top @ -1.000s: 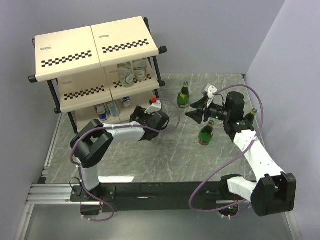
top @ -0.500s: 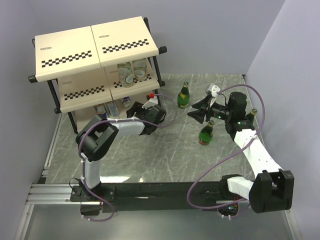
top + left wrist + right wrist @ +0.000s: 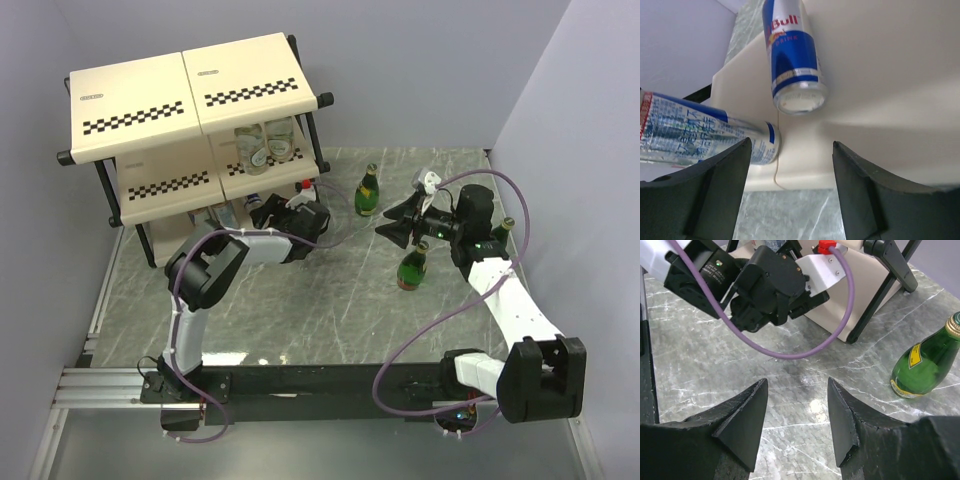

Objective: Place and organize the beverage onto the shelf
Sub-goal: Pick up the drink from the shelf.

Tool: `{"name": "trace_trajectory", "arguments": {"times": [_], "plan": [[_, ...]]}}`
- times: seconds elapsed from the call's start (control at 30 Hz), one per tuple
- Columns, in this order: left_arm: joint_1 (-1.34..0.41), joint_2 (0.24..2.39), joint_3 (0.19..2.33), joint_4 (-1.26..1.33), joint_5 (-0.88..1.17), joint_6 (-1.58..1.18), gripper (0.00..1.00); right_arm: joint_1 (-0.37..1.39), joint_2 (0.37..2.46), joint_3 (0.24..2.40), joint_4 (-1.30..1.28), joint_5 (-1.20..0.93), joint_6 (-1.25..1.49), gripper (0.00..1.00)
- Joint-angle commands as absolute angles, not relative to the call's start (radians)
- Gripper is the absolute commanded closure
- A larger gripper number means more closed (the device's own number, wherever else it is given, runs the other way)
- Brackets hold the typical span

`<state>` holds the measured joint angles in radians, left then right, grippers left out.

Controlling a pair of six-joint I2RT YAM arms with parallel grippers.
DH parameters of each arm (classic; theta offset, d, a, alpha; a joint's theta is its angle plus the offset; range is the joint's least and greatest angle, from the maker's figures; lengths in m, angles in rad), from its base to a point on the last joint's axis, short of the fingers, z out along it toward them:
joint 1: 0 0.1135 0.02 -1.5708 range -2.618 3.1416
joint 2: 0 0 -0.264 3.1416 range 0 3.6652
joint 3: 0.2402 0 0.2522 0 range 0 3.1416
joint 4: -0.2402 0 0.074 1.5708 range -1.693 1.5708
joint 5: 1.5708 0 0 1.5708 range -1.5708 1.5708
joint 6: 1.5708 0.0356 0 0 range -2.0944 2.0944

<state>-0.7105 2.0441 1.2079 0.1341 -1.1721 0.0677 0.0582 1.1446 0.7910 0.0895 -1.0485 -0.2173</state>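
The shelf (image 3: 140,95) stands at the far left. My left gripper (image 3: 264,209) reaches into its bottom tier. In the left wrist view it (image 3: 791,146) is open with nothing between its fingers. On the cream panel (image 3: 880,75) ahead of it are two blue-silver cans: one (image 3: 792,55) straight ahead, another (image 3: 705,135) just beyond the left finger. Two clear bottles (image 3: 265,145) sit on the middle tier. My right gripper (image 3: 393,228) hangs open over the floor (image 3: 797,386), between a green bottle (image 3: 368,192) and a second one (image 3: 412,267).
A third green bottle (image 3: 502,231) stands partly hidden behind my right arm. The shelf's black frame leg (image 3: 875,310) and my left arm's purple cable (image 3: 805,352) lie ahead of the right gripper. Walls close the floor at the back and right.
My left gripper has moved back and left, deeper into the shelf's bottom tier, its jaws narrowing a little. The right gripper has hardly moved.
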Motion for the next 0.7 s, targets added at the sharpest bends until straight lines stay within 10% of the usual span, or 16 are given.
{"name": "trace_trajectory", "arguments": {"times": [0.0, 0.67], "plan": [[-0.701, 2.066, 1.261, 0.213, -1.215, 0.12, 0.28, 0.048, 1.149, 0.79, 0.132, -1.077, -0.206, 0.43], [-0.652, 2.143, 1.27, 0.351, -1.227, 0.252, 0.29, 0.014, 1.167, 0.755, 0.204, -1.127, -0.161, 0.43]]}}
